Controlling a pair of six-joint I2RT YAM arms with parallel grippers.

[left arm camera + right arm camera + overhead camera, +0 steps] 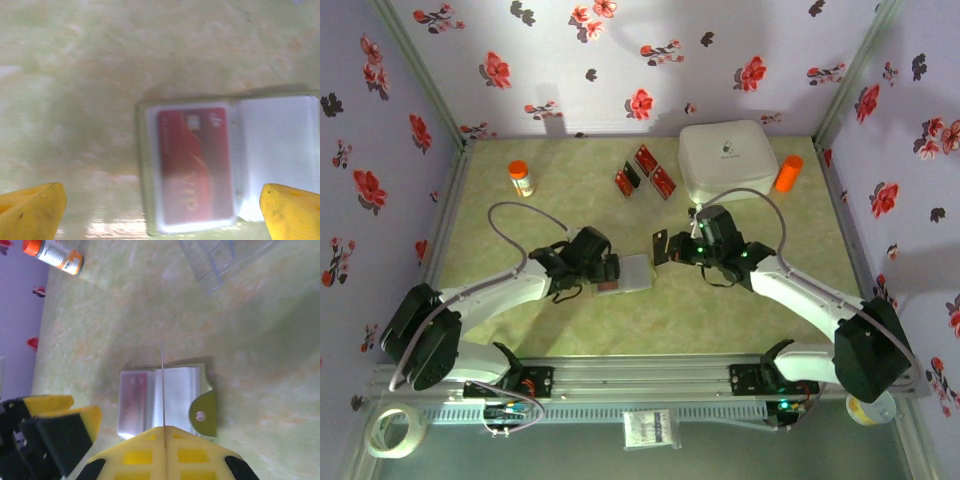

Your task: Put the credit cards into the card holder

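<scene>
The holder (632, 272) lies open in the middle of the surface (760, 320), with one red card (195, 165) in its left pocket. The left end effector (160, 202) hangs at 9 o'clock of it, fingers spread wide, pinching nothing. The right end effector (165, 435), at 3 o'clock, is pressed together on a second card (661, 246), held on edge above the holder. Four more cards (645, 158) wait at 12 o'clock. The risk, I think: nothing pins the holder, so the thin card can miss the pocket mouth, push the holder away, or bend and slip in the pinch.
</scene>
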